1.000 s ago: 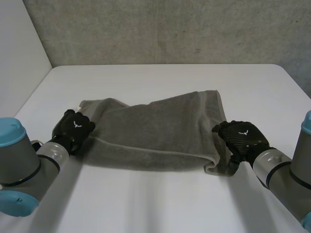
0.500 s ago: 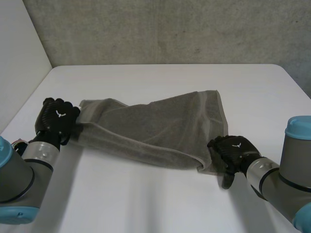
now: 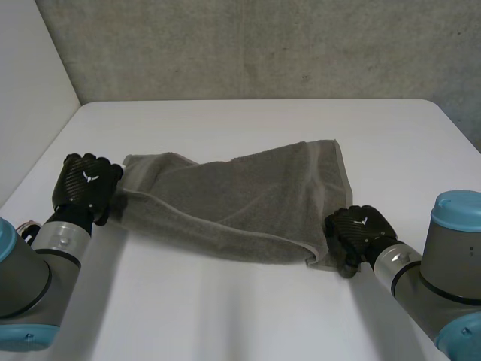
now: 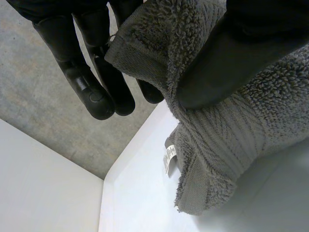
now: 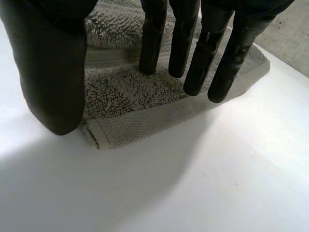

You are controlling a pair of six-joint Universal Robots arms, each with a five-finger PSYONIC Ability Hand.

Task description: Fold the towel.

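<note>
Head view: the grey towel (image 3: pixel 240 203) lies across the middle of the white table (image 3: pixel 248 120), partly doubled over, 1 layer slanting across the other. The left hand (image 3: pixel 86 188) is at its left end and the right hand (image 3: pixel 357 232) at its near right corner. We note the 2 ends sit uneven, so a fold carried over from here could land skewed. Left wrist view: the thumb (image 4: pixel 227 67) clamps a bunched end of the towel (image 4: pixel 231 130) against nearly straight fingers (image 4: pixel 91 92), with the cloth raised off the table and a white tag (image 4: pixel 169 158) dangling. We judge this hold shallow and close to the hem, so the thick pile could slide out under a hard pull. Right wrist view: the fingers (image 5: pixel 199 63) are straight, tips down on the corner of the towel (image 5: pixel 120 96), and the thumb (image 5: pixel 53 82) is at the hem. Nothing is pinched and the cloth lies flat. If the left hand pulls while this one only presses, the corner may drag. If it closes here, we think it could catch just the top layer.
</note>
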